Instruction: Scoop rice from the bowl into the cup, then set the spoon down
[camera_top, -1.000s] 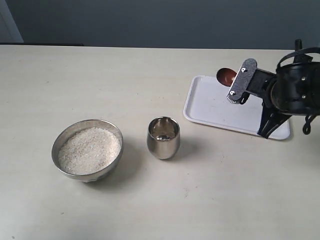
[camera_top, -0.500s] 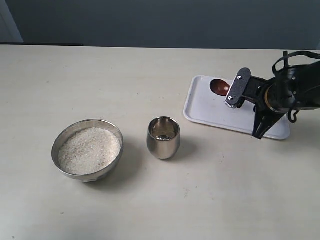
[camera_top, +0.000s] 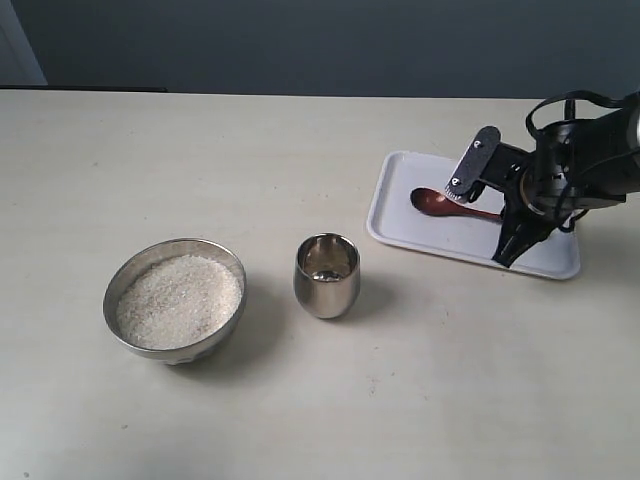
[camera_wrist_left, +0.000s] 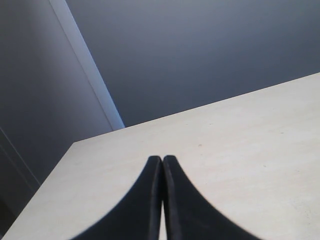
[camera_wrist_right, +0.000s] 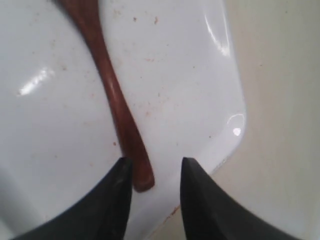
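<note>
Since half a second ago the spoon (camera_top: 441, 203) has come down from the air onto the white tray (camera_top: 400, 228), and the right gripper (camera_wrist_right: 156, 172) has sunk lower with it. The spoon now lies flat on the tray, its oval bowl pointing toward the cup (camera_top: 327, 276) and its handle running back under the arm. It is slim, dark reddish-brown wood with a long tapering handle. In the right wrist view the end of the handle rests between the spread fingers, close against one of them; I cannot tell whether that finger touches it, and the other stands clearly apart. Brownish specks dot the tray around the handle. The cup stands upright on the table (camera_top: 300, 140) between tray and bowl (camera_top: 112, 296), shiny and rounded, with a pale patch inside too small to identify. The dull steel bowl holds a heap of fine white rice (camera_top: 178, 300) nearly to its rim. The left gripper (camera_wrist_left: 161, 161) has its fingers pressed together over bare table.
</note>
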